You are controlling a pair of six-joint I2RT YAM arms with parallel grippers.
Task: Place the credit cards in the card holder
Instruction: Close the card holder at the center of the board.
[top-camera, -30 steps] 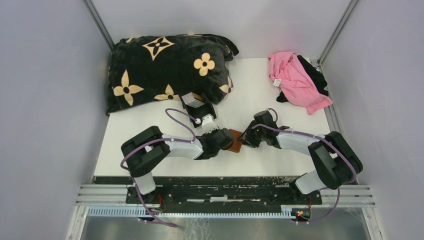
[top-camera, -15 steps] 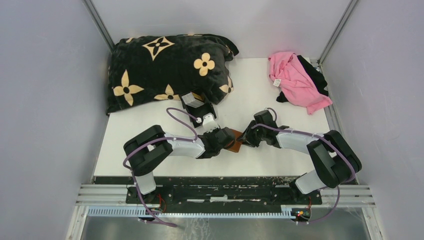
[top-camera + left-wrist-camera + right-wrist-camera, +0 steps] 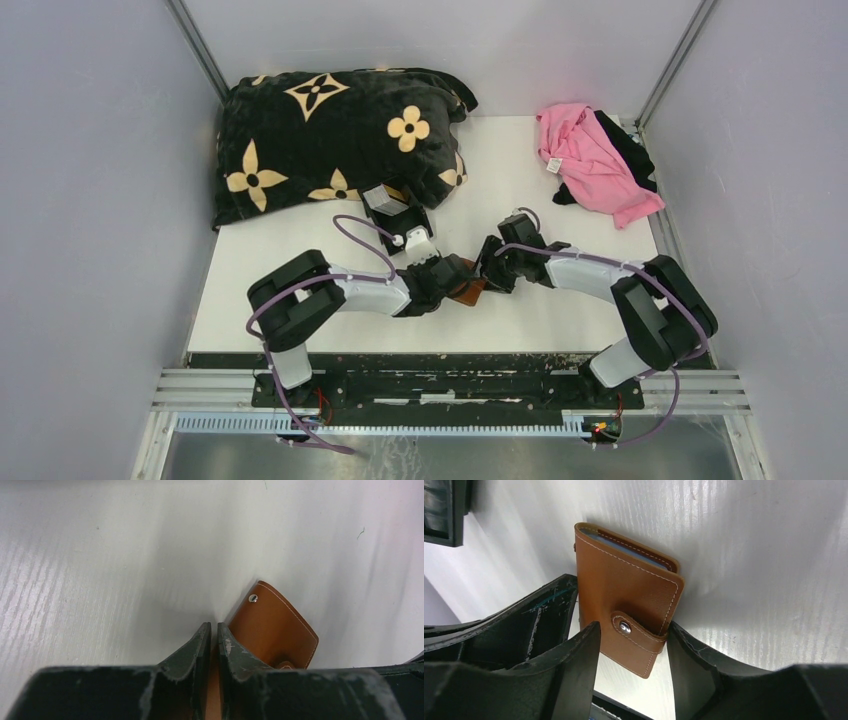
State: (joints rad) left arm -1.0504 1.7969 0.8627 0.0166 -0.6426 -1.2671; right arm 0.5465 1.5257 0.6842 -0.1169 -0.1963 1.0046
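One card holder (image 3: 624, 590): smooth brown leather, white stitching round the edges, book-fold, closed. A rounded tab with a metal snap stud is fastened across the open side. A grey-blue strip shows inside the top edge. It sits over the near middle of the table (image 3: 300, 250), between the two grippers; I cannot tell whether it rests on the surface.

Left gripper (image 3: 212, 627): dark, scuffed fingers almost together, a thin edge of the brown leather pinched between them.

Right gripper (image 3: 633, 626): fingers apart, one on each side of the holder at the tab end. Contact cannot be told.

Table: white, faintly ribbed sheen. Just behind the left gripper is a black rectangular tray (image 3: 400, 215); the cards (image 3: 385, 195) in it show only as pale and orange-tan patches, too small for detail.

Far left: black plush blanket (image 3: 320, 140) with tan flower and four-point star motifs. Far right: crumpled pink cloth (image 3: 590, 165) with a small white label, print too small to read, lying on a black cloth (image 3: 632, 140).
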